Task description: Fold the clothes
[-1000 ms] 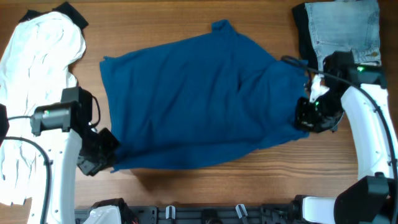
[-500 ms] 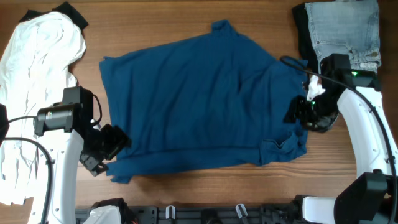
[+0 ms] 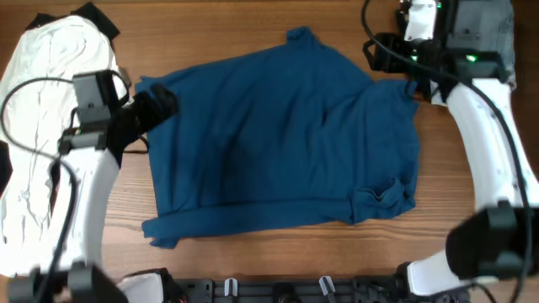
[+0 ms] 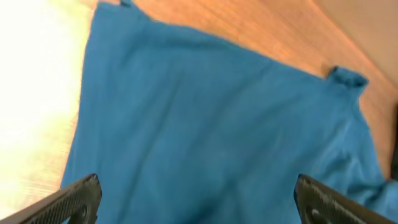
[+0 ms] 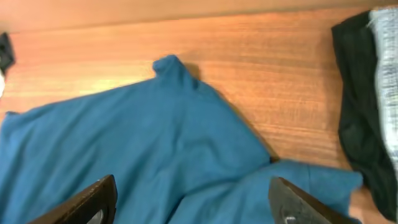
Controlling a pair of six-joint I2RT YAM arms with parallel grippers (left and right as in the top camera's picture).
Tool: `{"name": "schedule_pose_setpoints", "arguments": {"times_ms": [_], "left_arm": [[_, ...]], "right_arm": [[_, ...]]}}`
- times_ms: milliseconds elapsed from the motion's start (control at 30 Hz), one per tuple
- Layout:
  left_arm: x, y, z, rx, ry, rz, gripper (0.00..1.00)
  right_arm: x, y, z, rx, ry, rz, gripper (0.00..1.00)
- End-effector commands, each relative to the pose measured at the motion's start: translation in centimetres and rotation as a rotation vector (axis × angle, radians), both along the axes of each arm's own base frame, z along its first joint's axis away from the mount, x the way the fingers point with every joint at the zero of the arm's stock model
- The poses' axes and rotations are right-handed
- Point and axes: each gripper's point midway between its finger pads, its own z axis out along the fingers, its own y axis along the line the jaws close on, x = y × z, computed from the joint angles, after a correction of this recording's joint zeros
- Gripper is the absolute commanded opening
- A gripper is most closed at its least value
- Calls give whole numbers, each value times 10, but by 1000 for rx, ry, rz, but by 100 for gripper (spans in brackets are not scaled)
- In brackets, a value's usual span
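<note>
**Wooden table** (image 3: 278,252), seen from above and from each wrist, with clothing laid out on it.

**Blue shirt** (image 3: 278,143): spread flat across the middle of the table, reaching from one claw to the other. Its near hem is turned up in a narrow fold. That fold is bunched at the corner on the right claw's side, well short of the claw itself.

**White garment** (image 3: 50,84): crumpled, lying outward of the left gripper (image 3: 156,108) and close beside it.

**Jeans** (image 3: 504,38): folded, lying outward of the right gripper (image 3: 383,55) and partly hidden by that arm. They rest on a dark cloth (image 5: 357,124).

**Left gripper:** over the shirt's far left corner, jaws spread wide with blue cloth below them. It does not touch the cloth.

**Right gripper:** at the shirt's far right edge, jaws likewise spread wide, with cloth and bare wood beneath.
</note>
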Motion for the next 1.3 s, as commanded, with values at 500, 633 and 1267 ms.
{"name": "schedule_pose_setpoints", "arguments": {"times_ms": [500,633,1267], "left_arm": [[46,-21,-94,121,80,-74,97],[42,-21,-96,120,96,-75,97],[21,-21,-108,114,196,-81,96]], "right_arm": [[67,-2,-133,-105,60,21,74],[80,5,-155,-100,37,37,72],[86,14,-219,-68,81,63,38]]}}
